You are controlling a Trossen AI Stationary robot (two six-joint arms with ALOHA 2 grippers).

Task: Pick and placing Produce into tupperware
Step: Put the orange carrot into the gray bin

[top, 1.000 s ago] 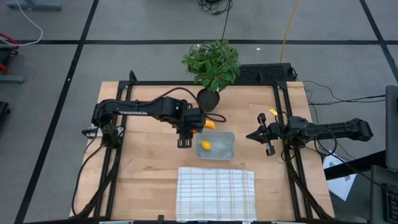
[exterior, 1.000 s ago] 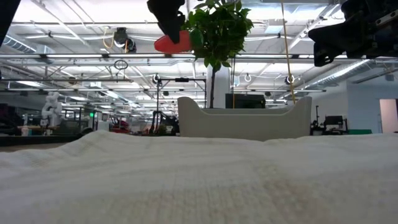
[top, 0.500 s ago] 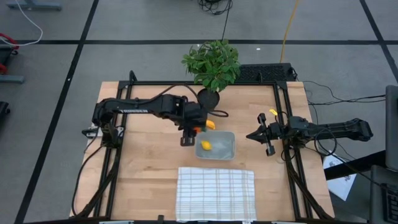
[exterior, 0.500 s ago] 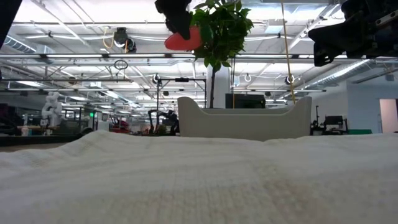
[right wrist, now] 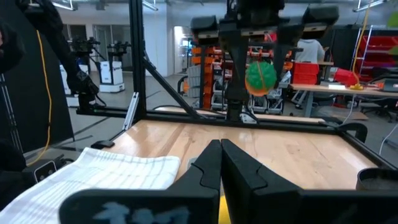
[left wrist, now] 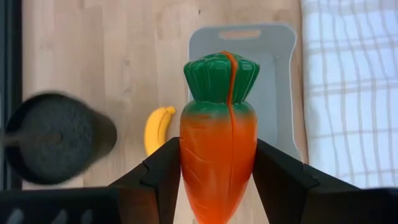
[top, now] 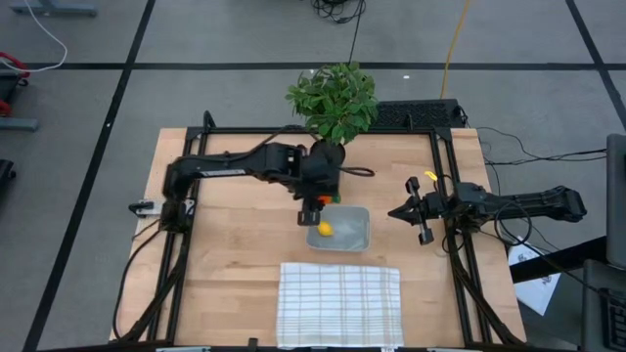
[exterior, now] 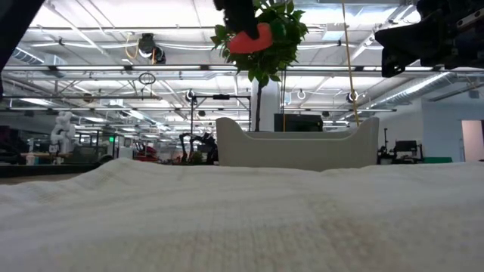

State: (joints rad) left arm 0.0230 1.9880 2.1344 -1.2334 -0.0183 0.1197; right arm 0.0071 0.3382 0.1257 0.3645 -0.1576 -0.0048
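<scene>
**Left hand holding carrot above tupperware; right hand idle, closed**

The tabletop (top: 225, 254) is a light wood surface framed by black rails. A white checked cloth (top: 339, 304) lies at its near edge, centred. A potted plant (top: 333, 103) stands at the far edge, with its dark pot (left wrist: 53, 137) just beyond the tupperware.

The tupperware (top: 354, 231) is a shallow, greyish-clear container with rounded corners, set at the middle of the tabletop between the plant and the cloth. The lemon (top: 324, 230), small, round and yellow, lies inside it. The banana (left wrist: 157, 127), curved and yellow, lies on the wood between the pot and the tupperware, outside the container.

The left hand (top: 313, 209) hangs over the far-left edge of the tupperware, its fingers (left wrist: 165, 174) clamped on both flanks of the carrot (left wrist: 219, 155). The carrot is orange with a moulded green top and a seam along its length.

The left wrist view alone shows the banana and the grip contact. The low view shows the carrot raised well above the container rim; the cloth fills its foreground and hides the tabletop.

The right hand (top: 402, 211) waits near the right edge of the tabletop, fingers pressed together, well apart from the tupperware.
</scene>
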